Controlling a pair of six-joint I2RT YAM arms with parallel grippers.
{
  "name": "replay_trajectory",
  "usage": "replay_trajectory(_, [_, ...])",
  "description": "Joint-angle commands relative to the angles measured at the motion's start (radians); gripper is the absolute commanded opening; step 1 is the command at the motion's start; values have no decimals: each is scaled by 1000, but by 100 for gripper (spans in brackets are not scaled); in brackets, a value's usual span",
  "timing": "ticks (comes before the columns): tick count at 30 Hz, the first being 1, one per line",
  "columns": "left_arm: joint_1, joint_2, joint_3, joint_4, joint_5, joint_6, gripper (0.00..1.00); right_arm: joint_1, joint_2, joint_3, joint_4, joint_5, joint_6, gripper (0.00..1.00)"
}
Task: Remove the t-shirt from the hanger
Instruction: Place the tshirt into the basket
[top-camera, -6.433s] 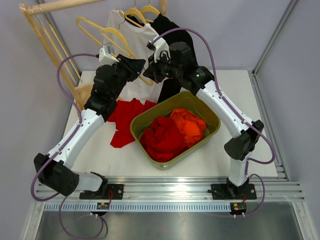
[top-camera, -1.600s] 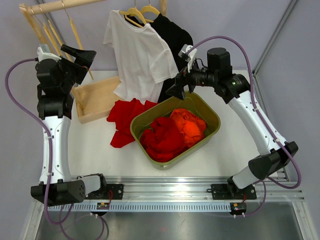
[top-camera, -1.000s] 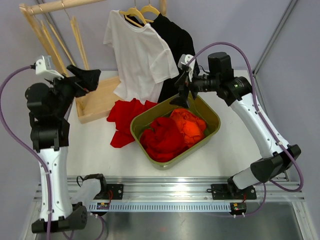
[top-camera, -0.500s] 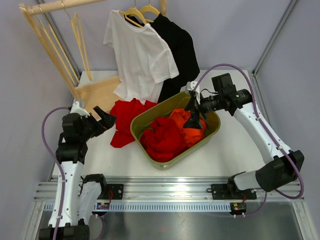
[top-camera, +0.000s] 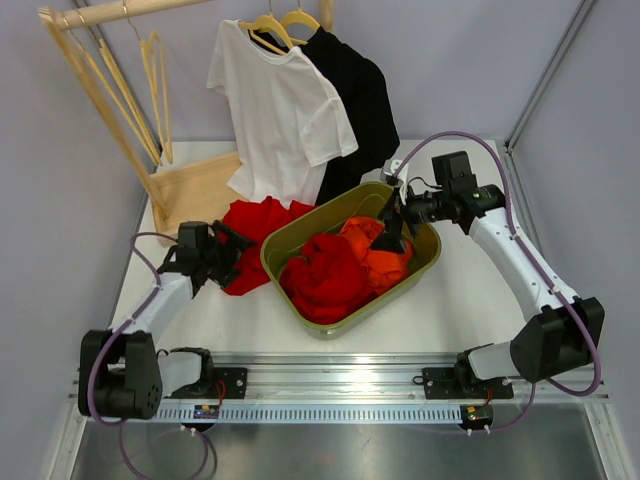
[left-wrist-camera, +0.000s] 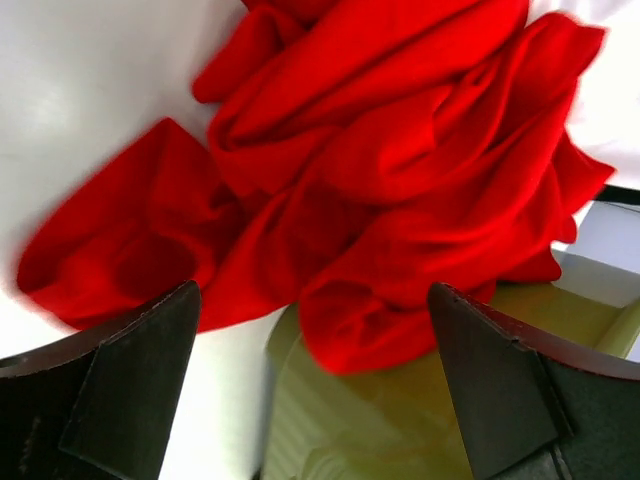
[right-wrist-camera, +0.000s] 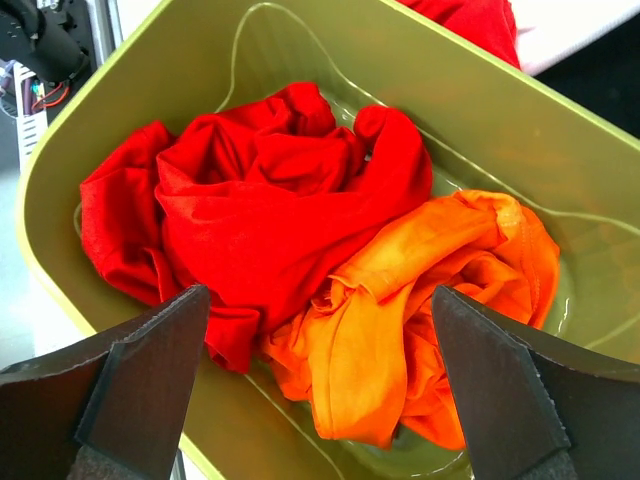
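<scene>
Far edge of the table, up on the rail (top-camera: 120, 11): white shirt (top-camera: 280, 110) hangs from a yellow hanger (top-camera: 268, 27), black shirt (top-camera: 355, 90) just behind it on a second one. Both are fully on, collars over the hooks, hems down near the table. I take the red one, already off its hanger and on the table, as the one to pick up.

Left gripper (top-camera: 228, 262) moves low over the red cloth, jaws wide apart and holding nothing. Its wrist view shows only the red cloth (left-wrist-camera: 400, 170) on the table and a corner of the bin (top-camera: 340, 322).

Right gripper (top-camera: 390, 232) hangs over the bin, jaws also spread, nothing between them. Its camera looks down on red and orange clothes lying in the bin.

Relation that matters:
- both shirts lie beyond and above both grippers, toward the back wall
- the white shirt's long axis runs top to bottom, and its hanger bar runs roughly across the view, tilted
- the white hem sits about between the two arms
- the right arm stands higher and close under the black shirt's hem
- the left arm is folded down

My read: the red shirt's removal from its hanger is done. The left arm must go down and grasp the red cloth on the table.
</scene>
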Motion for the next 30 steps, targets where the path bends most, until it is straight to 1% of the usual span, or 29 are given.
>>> replay_trajectory(1, [-62,129,65,160,-35,-144,99,-15,-33,-17,62,-2,24,99])
replay_trajectory(2, [-76,165,126,133,-51,-157,99,-18,-34,-19,62,0,24,99])
replay_trajectory(3, [-83,200,153,78,-77,-178,99,-21,-34,-19,63,0,24,100])
replay_trajectory(4, [-96,273,173,63,-84,-186,99,-23,-33,-20,63,-3,25,99])
replay_trajectory(6, [-102,337,210,31,-111,-220,99,-29,-34,-22,63,-3,27,99])
replay_trajectory(8, [-107,390,210,43,-127,-241,97,-34,-39,-27,66,-9,28,99])
replay_trajectory(9, [-107,415,201,72,-141,-253,93,-37,-46,-31,69,-12,28,100])
replay_trajectory(10, [-107,415,198,86,-144,-255,93,-38,-47,-36,72,-14,30,99])
replay_trajectory(13, [-108,444,179,135,-145,-241,74,-46,-56,-45,82,-23,33,99])
replay_trajectory(14, [-108,443,167,155,-144,-237,59,-47,-57,-47,83,-25,34,99])
replay_trajectory(15, [-108,437,152,201,-138,-226,48,-47,-60,-45,83,-28,37,99])
replay_trajectory(17, [-108,418,107,233,-136,-217,27,-53,-65,-47,85,-31,41,99])
replay_trajectory(18, [-108,392,95,240,-136,-203,20,-55,-69,-48,85,-34,41,99])
replay_trajectory(20, [-108,359,55,286,-138,-180,17,-66,-80,-53,86,-35,41,99])
replay_trajectory(21, [-107,314,40,298,-139,-145,11,-69,-82,-56,88,-37,41,100])
replay_trajectory(24, [-99,207,-28,361,-125,-48,0,-87,-100,-66,83,-40,39,99])
replay_trajectory(25, [-97,99,-45,367,-131,-24,0,-90,-103,-71,83,-41,39,99])
replay_trajectory(26, [-99,45,-63,349,-145,4,0,-101,-115,-77,85,-43,39,99])
replay_trajectory(27, [-100,-29,-65,317,-192,74,0,-106,-119,-94,86,-46,41,99])
replay_trajectory(28, [-105,-150,-62,285,-228,101,0,-112,-122,-103,98,-51,42,100])
replay_trajectory(29, [-107,-221,-59,219,-255,124,0,-116,-128,-111,106,-55,50,99])
replay_trajectory(30, [-111,-278,-48,188,-301,169,0,-130,-128,-123,120,-66,54,100])
